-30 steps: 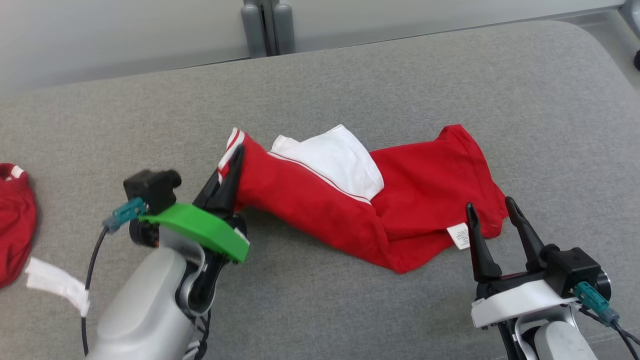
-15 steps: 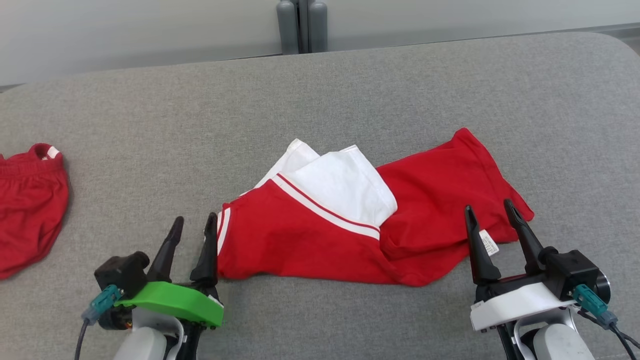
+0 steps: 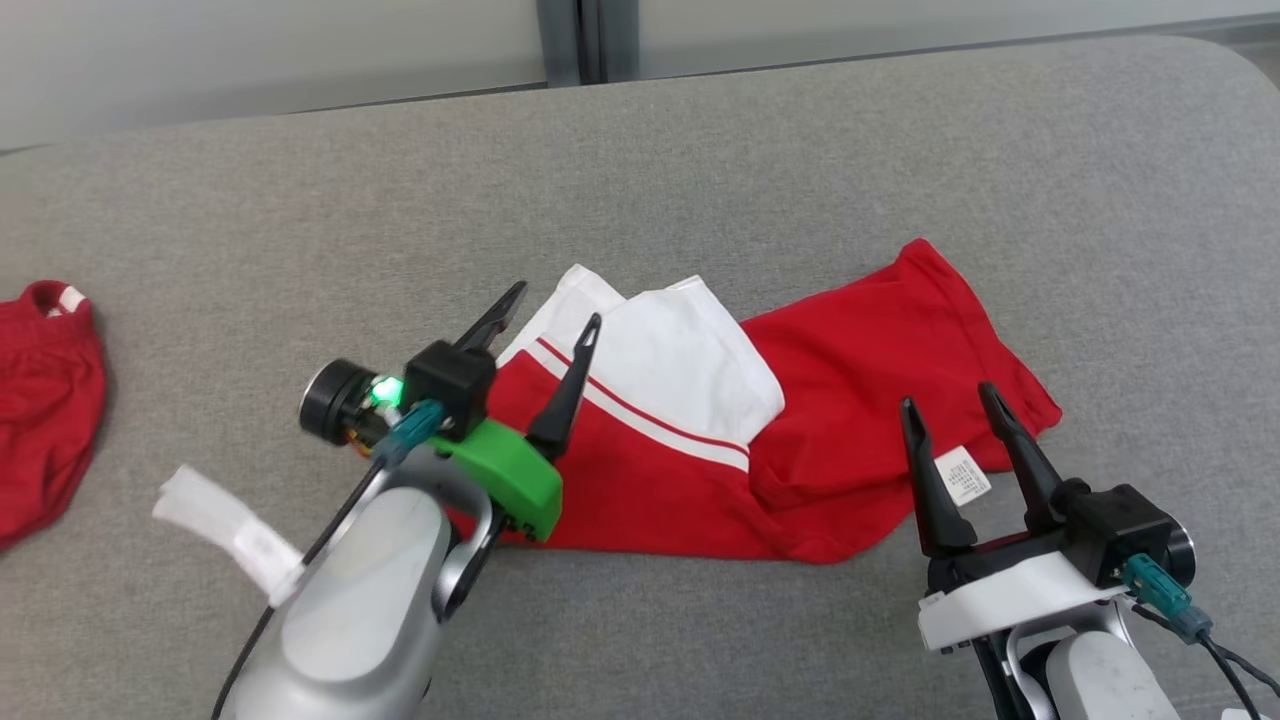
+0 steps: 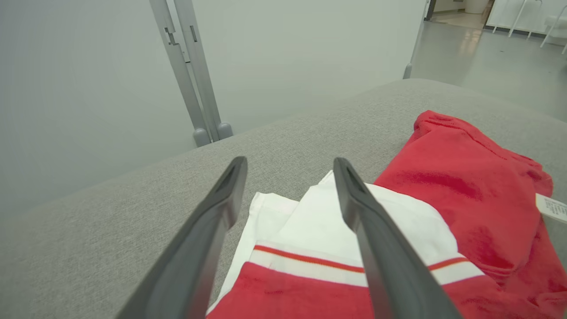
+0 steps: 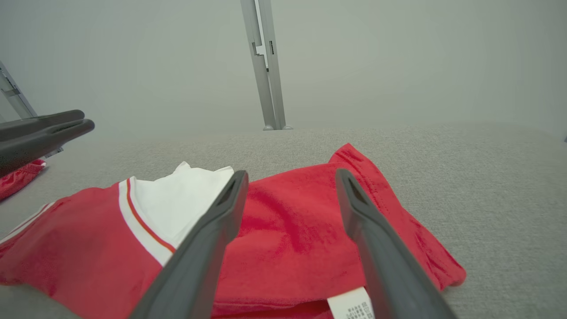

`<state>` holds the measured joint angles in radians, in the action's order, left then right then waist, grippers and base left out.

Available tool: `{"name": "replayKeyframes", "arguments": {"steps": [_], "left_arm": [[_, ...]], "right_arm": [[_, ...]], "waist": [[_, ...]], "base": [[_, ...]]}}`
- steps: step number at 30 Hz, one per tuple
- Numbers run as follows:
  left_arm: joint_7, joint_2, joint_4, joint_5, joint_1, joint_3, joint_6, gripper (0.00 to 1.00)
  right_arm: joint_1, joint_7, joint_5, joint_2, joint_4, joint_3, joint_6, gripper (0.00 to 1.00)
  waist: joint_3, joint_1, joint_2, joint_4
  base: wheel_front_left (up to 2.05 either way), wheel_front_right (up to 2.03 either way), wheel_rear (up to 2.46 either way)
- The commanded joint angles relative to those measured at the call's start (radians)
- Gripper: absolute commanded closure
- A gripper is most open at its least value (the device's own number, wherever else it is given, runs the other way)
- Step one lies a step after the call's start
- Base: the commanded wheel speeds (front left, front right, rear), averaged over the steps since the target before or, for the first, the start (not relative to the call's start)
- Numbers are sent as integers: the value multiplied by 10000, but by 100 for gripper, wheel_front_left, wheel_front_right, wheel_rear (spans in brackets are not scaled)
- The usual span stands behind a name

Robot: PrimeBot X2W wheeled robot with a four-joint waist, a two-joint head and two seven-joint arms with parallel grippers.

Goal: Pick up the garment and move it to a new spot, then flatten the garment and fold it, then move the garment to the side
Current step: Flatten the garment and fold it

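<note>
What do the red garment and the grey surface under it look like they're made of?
Garment: soft knit fabric, probably cotton, matte; it creases and folds limply. Surface: woven grey upholstery cloth, likely padded; fine speckled weave, rounded corner.

Hidden under the left hand (image 3: pixel 558 303) and its green mount (image 3: pixel 510 475): lower left corner of the garment (image 3: pixel 850 360). Cut off by the left edge of the head view: second red garment (image 3: pixel 45 420). Too small to read: print on the care label (image 3: pixel 962 475). Clipped at the bottom edge behind the right hand (image 3: pixel 947 395): right forearm (image 3: pixel 1090 685).
</note>
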<state>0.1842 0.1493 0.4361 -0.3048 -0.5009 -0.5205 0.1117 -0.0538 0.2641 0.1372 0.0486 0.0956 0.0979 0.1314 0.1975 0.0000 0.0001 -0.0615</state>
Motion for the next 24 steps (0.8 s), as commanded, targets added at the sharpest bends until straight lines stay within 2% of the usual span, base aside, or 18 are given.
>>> {"name": "replayKeyframes", "arguments": {"steps": [1,7,12,17,20,24], "left_arm": [[-106,-62,336,169,-484,-261,56,0],[-727,-376,2268,552,-2292,-1600,172,0],[-903,-90,3355,710,-3758,-3152,184,0],[-1151,-130,4271,508,-4737,-3911,187,0],[-1798,-354,4869,87,-5176,-4707,189,0],[-1803,-381,5203,-359,-5543,-5262,186,0]], "right_arm": [[-159,5,-49,30,-42,0,-14,0],[-327,5,7,28,-147,38,-14,0],[-437,5,95,32,-178,100,-14,0],[-547,5,154,25,-220,233,-14,0],[-612,5,214,24,-228,330,-14,0],[-714,5,271,27,-246,398,-14,0]], "waist": [[386,0,-1,-369],[970,0,-1,-832],[1342,0,-1,-1140],[1538,0,-1,-1312],[1654,0,-1,-1417],[1791,0,-1,-1494]], "base": [[0,0,0],[0,0,0],[0,0,0],[0,0,0],[0,0,0],[0,0,0]]}}
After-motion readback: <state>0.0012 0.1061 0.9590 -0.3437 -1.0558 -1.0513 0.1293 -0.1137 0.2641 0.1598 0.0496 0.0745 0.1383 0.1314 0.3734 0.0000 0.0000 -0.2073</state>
